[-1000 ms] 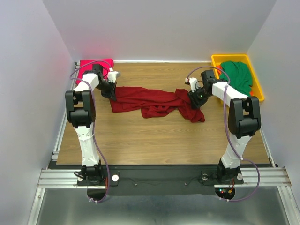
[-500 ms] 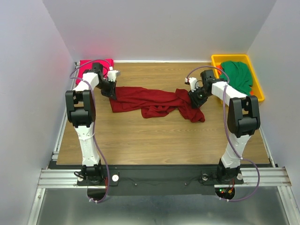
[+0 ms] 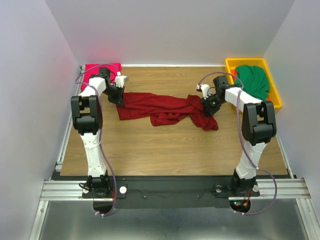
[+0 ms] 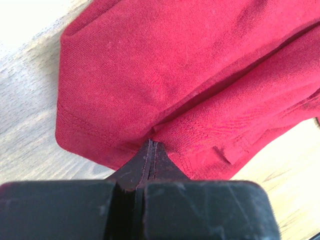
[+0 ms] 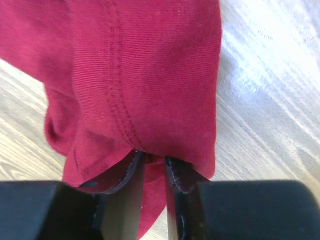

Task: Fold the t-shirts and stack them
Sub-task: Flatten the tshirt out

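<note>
A maroon t-shirt (image 3: 160, 107) lies stretched and crumpled across the middle of the wooden table. My left gripper (image 3: 119, 97) is shut on its left hem, the cloth (image 4: 175, 75) pinched at the tips of the left gripper (image 4: 151, 145). My right gripper (image 3: 206, 106) sits at the shirt's right end. In the right wrist view the right gripper (image 5: 152, 157) stands narrowly open, with a fold of the maroon cloth (image 5: 140, 75) between the fingers. A pink t-shirt (image 3: 95, 70) lies folded at the back left corner. A green t-shirt (image 3: 254, 80) fills the bin.
A yellow plastic bin (image 3: 237, 62) stands at the back right corner. White walls close in the table on three sides. Bare wood shows in front of the maroon shirt, towards the arm bases.
The right gripper's jaws have narrowed around the shirt's right end and it has stayed in place. The left gripper stays shut on the left hem, barely moved.
</note>
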Robot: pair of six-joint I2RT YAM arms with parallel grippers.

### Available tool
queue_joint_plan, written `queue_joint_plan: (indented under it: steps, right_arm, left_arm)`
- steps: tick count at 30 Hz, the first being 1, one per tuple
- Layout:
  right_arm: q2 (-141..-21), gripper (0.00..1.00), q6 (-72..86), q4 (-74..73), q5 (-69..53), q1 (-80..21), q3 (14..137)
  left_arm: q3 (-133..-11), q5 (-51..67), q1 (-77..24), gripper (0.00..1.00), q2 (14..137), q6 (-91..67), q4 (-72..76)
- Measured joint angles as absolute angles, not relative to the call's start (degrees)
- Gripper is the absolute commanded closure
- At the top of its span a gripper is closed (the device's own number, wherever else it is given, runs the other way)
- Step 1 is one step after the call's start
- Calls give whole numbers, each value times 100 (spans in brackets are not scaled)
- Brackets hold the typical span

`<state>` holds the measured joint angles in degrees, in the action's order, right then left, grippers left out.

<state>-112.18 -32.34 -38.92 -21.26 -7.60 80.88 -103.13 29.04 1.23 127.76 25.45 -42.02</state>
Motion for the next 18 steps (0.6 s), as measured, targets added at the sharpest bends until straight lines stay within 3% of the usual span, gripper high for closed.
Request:
queue_joint_plan:
  steps: [5, 10, 14, 18]
  right_arm:
    - [-11255, 99, -3341, -3894, -1951, -760, 8097]
    - [-11253, 99, -3354, -3929, -1890, -749, 8160]
    - [-11113, 99, -3334, -3983, -1905, -720, 8318]
    - [-10772, 99, -3297, -4003, -1929, -707, 8429]
  left_arm:
    - [-10355, 2888, 123, 100, 12785, 2547, -4241]
    - [-10453, 2939, 137, 99, 12811, 2547, -4270]
    - [-10484, 3221, 233, 71, 12807, 2571, -4270]
    - [-10481, 3667, 489, 58, 12698, 2569, -4270]
